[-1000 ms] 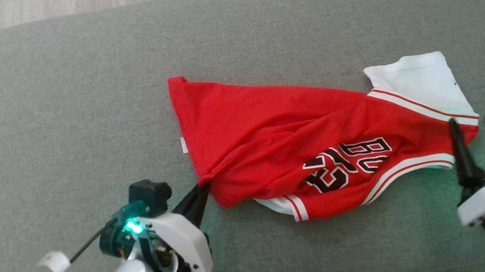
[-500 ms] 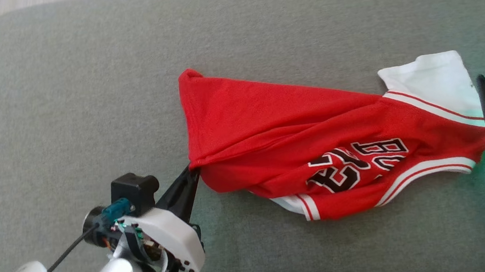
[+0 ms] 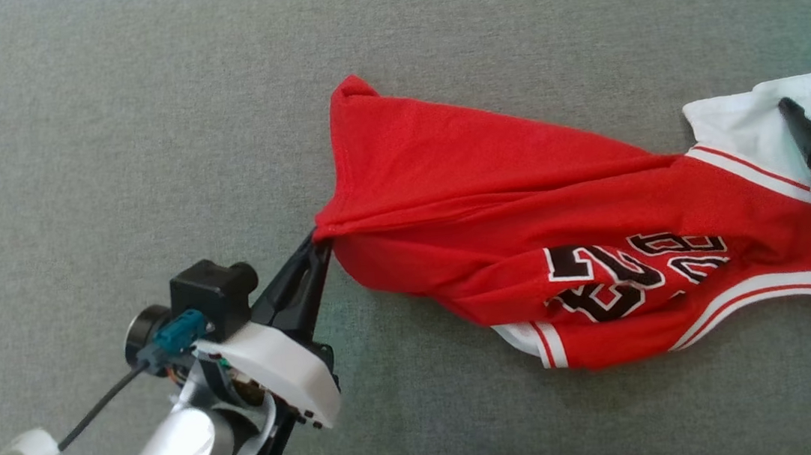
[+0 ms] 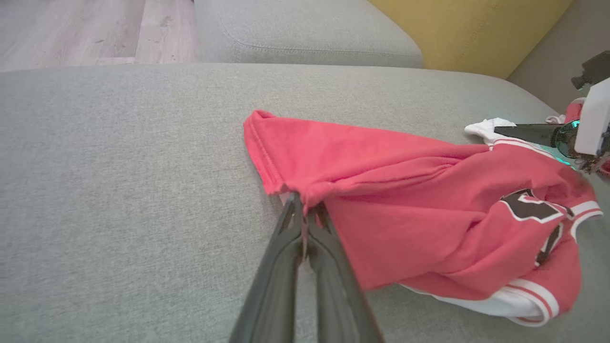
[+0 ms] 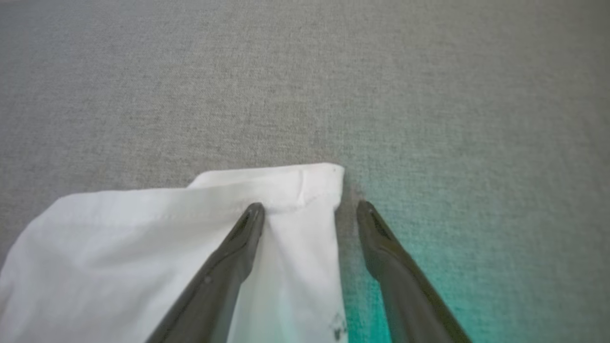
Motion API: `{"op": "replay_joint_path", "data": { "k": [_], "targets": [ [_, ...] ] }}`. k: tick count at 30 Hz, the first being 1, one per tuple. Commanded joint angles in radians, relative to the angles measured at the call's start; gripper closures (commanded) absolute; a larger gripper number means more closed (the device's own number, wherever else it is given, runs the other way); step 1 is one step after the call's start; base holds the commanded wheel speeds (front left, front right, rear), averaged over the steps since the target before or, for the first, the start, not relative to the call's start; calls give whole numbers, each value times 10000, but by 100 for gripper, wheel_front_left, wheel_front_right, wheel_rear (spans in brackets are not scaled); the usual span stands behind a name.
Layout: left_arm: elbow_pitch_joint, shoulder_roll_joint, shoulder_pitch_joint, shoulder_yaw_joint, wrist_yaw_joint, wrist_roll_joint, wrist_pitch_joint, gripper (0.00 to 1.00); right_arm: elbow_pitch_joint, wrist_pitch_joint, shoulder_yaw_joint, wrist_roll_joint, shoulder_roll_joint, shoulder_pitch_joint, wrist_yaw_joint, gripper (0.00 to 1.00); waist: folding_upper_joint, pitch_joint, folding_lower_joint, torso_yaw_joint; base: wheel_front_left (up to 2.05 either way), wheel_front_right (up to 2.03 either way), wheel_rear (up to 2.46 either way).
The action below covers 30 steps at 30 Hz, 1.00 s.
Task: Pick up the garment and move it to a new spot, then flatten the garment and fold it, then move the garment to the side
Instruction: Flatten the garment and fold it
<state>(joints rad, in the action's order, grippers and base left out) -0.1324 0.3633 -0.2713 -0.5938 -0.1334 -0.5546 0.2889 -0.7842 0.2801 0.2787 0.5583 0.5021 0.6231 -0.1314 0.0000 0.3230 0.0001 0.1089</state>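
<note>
The garment [image 3: 526, 230], a red jersey with white trim, lies rumpled on the grey cushion [image 3: 102, 139], towards the right of the head view. Its long axis runs roughly left to right across the robot's front. The red hem end points to the robot's left and the white sleeve [image 3: 741, 120] to its right, with the black lettering [image 3: 629, 279] near the right end. The left gripper [image 3: 318, 246] is clenched on a bunched corner of the hem, and in the left wrist view its closed fingers pinch the red cloth [image 4: 305, 209] into a small peak, with taut creases running away from it. The right gripper [image 5: 310, 207] is released. Its fingers are spread wide and straddle the outer edge of the white sleeve, one tip over the cloth and the other over bare cushion. This looks like the flattening step, with one end secured and the far end about to be taken. The next move probably calls for the right gripper to lower and close on the sleeve edge, catching enough cloth not to slip. Both arms can then draw apart along the long axis to pull the folds out.
</note>
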Motion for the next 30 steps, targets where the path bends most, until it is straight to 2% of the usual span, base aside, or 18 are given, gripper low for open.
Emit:
{"op": "replay_joint_path", "data": {
  "k": [1,4,9,13,17,21,25,30],
  "targets": [
    [-384,240,-394,517,-113,108,-156,100,-67,154,496,243,167,-74,7,100,0,7,-1,26,0,0,0],
    [-458,239,-423,660,-179,142,-412,100,-161,-306,663,627,369,156,7,100,0,-71,-1,41,0,0,0],
    [-752,371,-490,1175,-408,224,-973,100,479,-2003,261,1097,764,435,7,100,0,-461,-1,-124,0,0,0],
    [-1214,700,-632,1721,-664,377,-1211,100,1796,-3250,-248,1030,1236,493,7,100,0,-918,-1,-394,0,0,0],
    [-1841,1185,-1019,2275,-809,546,-1164,100,3771,-3772,-1167,512,1744,519,7,100,0,-1392,-1,-642,0,0,0],
    [-2565,1682,-1816,2727,-803,763,-904,100,6317,-3187,-2704,-273,1985,539,7,100,0,-1818,-1,-769,0,0,0],
    [-3203,2020,-2858,3072,-737,899,-550,100,8705,-1775,-4217,-945,1922,726,7,100,0,-2165,-1,-821,0,0,0],
    [-3424,2159,-3833,3298,-634,897,-318,100,10084,-531,-5088,-1168,1770,1054,7,100,0,-2481,-1,-884,0,0,0]
  ]
}}
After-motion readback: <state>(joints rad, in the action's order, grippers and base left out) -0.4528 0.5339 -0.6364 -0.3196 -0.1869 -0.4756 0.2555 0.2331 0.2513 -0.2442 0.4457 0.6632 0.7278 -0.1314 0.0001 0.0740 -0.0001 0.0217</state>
